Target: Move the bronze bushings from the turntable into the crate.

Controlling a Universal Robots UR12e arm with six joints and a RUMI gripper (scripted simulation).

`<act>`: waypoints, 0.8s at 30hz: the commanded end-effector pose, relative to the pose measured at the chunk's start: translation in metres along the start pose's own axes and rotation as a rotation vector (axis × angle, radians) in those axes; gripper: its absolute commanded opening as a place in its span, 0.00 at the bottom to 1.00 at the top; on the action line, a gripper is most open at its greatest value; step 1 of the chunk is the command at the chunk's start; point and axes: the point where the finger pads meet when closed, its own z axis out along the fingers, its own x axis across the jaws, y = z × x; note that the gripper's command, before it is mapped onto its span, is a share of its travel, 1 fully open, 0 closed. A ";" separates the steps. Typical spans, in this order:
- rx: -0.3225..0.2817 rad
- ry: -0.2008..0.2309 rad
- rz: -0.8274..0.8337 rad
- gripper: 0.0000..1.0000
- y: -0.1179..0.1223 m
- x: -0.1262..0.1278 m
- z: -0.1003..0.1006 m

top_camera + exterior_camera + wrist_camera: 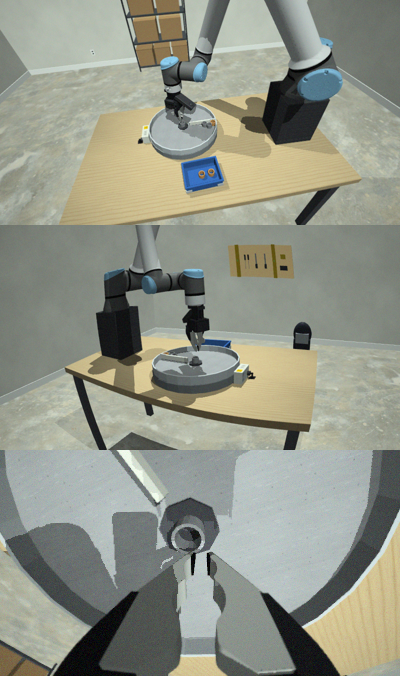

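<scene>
Pincer [181, 119] [198, 349] [201, 554] is, in the top view, pointing down over the turntable [182, 152] [193, 380] [371, 561], near the central hub [182, 126] [195, 363] [172, 522]. Its fingers are pressed nearly together and pinch nothing. One bronze bushing [212, 122] is on the turntable, at the outer end of the white bar [199, 122] [173, 358] [142, 475], close to the rim. Two steel bushings [206, 124] lie just beside it. Two other bronze bushings [206, 173] stand upright inside the blue crate [203, 187] [217, 343], which is on the worktop [125, 170] [274, 395] [371, 587].

In the exterior view, the pincer hangs above the turntable, behind the hub. The crate is partly hidden behind the turntable, and the bushings by the bar are too small to tell well.

In the wrist view, a narrow gap is between the fingertips, just beside the hub's round collar. No bushing is between them.
</scene>
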 end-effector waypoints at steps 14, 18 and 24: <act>-0.001 0.000 -0.127 0.06 -0.037 -0.018 -0.001; -0.001 0.000 -0.192 0.06 -0.056 -0.028 -0.001; -0.001 0.000 -0.302 0.06 -0.088 -0.044 -0.001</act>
